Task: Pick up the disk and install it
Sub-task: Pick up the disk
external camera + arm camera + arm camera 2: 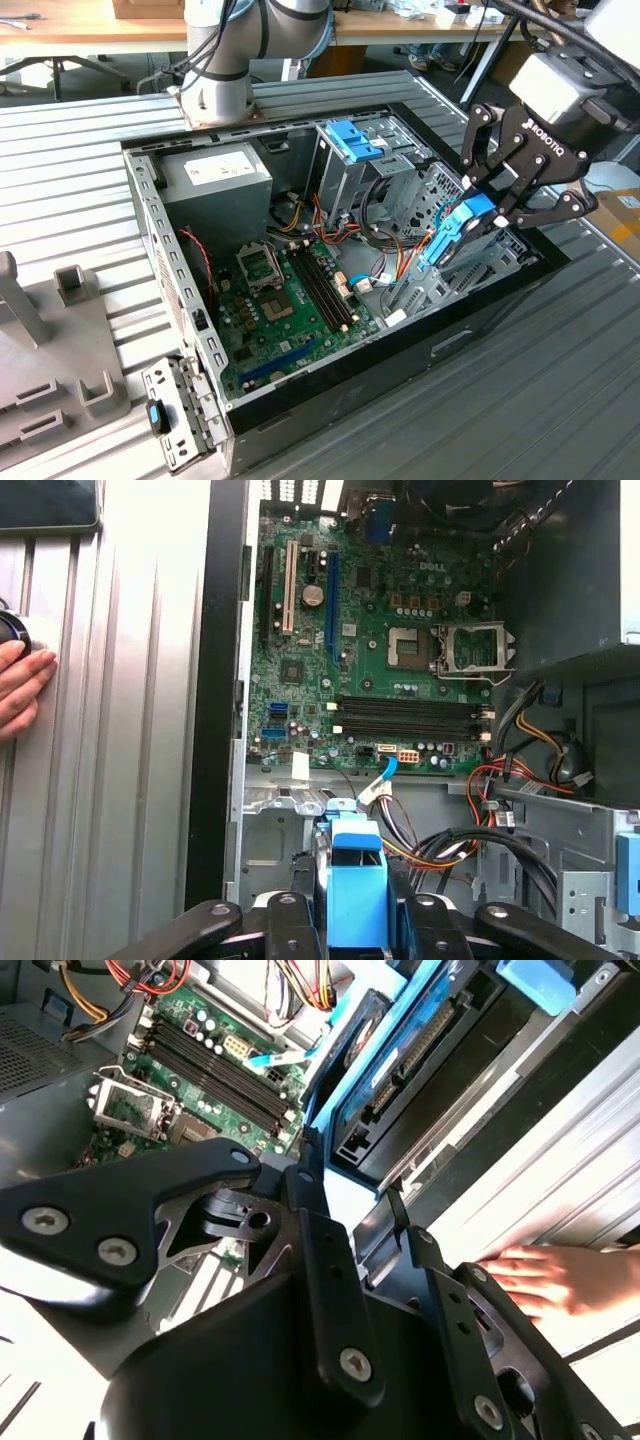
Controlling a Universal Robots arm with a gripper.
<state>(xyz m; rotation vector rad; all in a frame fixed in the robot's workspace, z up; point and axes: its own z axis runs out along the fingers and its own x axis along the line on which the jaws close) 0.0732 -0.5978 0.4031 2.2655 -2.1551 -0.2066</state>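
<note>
Tool [487, 212], its black links partly cut off in both wrist views, clamps the disk [452, 238], held tilted above the case [178, 290] corner, its dark body largely hidden; a cropped hand [555, 1278] rests on the surface [560, 400].

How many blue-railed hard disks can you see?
1: the disk, held by the gripper over the computer case at the exterior view's right. Others may hide inside the grey cage.

In the first wrist view the gripper [355, 920] hides much of the disk [356, 870], and the edge cuts a hand [22, 685].
</note>
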